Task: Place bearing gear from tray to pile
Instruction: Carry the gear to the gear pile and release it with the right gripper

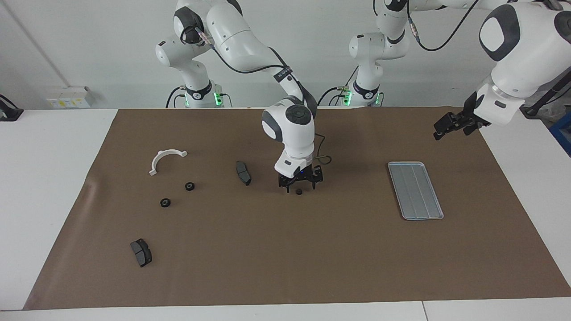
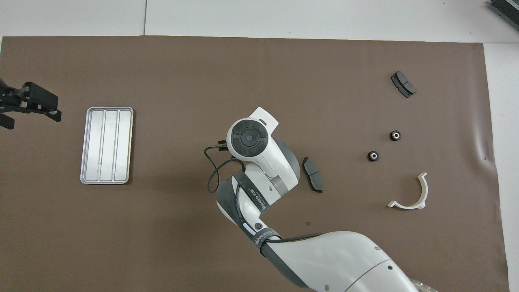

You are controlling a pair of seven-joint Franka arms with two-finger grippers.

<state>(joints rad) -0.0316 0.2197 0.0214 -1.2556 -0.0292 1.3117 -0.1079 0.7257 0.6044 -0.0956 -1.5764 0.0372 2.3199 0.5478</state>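
A small black bearing gear (image 1: pixel 299 191) lies on the brown mat mid-table, apart from the tray. My right gripper (image 1: pixel 299 188) is lowered over it, open, one finger on each side of the gear. In the overhead view the right arm's wrist (image 2: pixel 248 138) hides the gear. The silver ridged tray (image 1: pixel 415 190) (image 2: pixel 106 145) sits toward the left arm's end with nothing in it. Two more bearing gears (image 1: pixel 190 186) (image 1: pixel 165 203) lie close together toward the right arm's end. My left gripper (image 1: pixel 440 133) (image 2: pixel 56 108) hangs open and raised, off the tray's side toward the table's end, holding nothing.
A dark brake pad (image 1: pixel 243 172) lies beside the right gripper, and another (image 1: pixel 141 252) lies farther from the robots near the mat's corner. A white curved bracket (image 1: pixel 165 159) rests nearer to the robots than the two gears.
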